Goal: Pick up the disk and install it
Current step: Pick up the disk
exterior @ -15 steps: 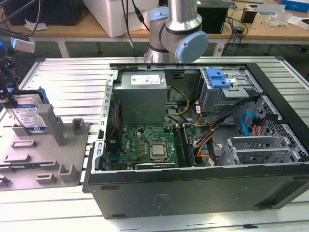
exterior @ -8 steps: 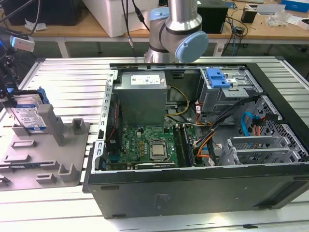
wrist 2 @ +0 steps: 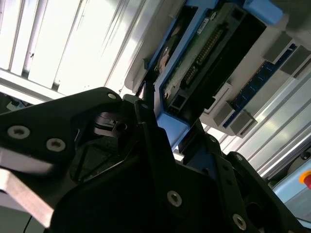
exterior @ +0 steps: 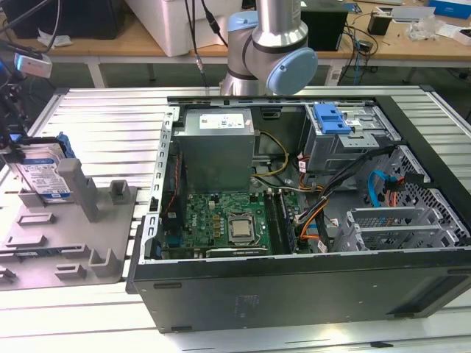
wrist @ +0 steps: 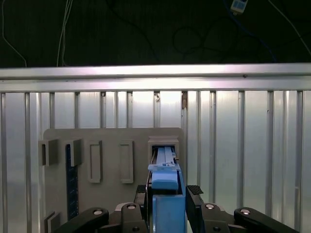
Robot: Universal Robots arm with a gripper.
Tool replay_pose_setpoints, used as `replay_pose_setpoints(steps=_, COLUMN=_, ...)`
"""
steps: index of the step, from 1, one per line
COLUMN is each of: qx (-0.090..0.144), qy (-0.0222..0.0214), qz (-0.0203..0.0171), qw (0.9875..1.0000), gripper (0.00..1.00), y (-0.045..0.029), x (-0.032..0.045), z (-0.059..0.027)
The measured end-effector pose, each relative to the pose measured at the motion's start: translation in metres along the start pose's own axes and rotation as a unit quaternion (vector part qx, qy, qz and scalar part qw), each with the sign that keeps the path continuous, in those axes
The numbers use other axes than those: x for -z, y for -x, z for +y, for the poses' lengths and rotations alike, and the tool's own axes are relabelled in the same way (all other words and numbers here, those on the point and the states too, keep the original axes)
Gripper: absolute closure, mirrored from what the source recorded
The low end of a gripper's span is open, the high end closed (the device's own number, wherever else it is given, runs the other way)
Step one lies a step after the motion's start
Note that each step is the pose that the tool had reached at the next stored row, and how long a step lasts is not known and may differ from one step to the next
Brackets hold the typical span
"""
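In the exterior view the disk [exterior: 45, 175], a silver drive with a blue-and-white label in a blue caddy rail, stands on edge at the grey fixture [exterior: 70, 246] on that view's left. My gripper [exterior: 15, 151] reaches in from the left edge and is part open around the disk's upper end. In the first wrist view the blue-railed disk [wrist: 165, 187] is seen edge-on between my fingers [wrist: 145, 194], its far end at a slot of the fixture [wrist: 112, 141]. The second wrist view shows the disk's green circuit-board side [wrist 2: 194, 63] between my gripper's open fingers.
An open computer case [exterior: 294, 294] lies on the slatted metal table [exterior: 110, 110], right of the fixture. Inside it are a motherboard [exterior: 228, 220], a power supply [exterior: 217, 147], loose cables and a grey drive cage with a blue latch bracket [exterior: 333, 118]. The arm's base [exterior: 268, 51] stands behind.
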State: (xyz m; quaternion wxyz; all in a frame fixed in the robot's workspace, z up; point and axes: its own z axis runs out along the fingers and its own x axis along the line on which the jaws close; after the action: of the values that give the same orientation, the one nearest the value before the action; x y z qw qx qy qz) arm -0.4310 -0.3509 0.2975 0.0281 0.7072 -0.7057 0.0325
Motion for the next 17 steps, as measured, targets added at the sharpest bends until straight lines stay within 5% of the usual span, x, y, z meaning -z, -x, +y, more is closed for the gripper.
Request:
replay_pose_setpoints(steps=16, qx=0.0, qy=0.0001, qz=0.0001, qw=1.0, gripper=0.55, y=0.0, x=-0.0001, z=0.0003)
replay_pose_setpoints(steps=17, qx=0.0, qy=0.0001, qz=0.0, qw=1.0, gripper=0.63, y=0.0, x=-0.0001, z=0.0003)
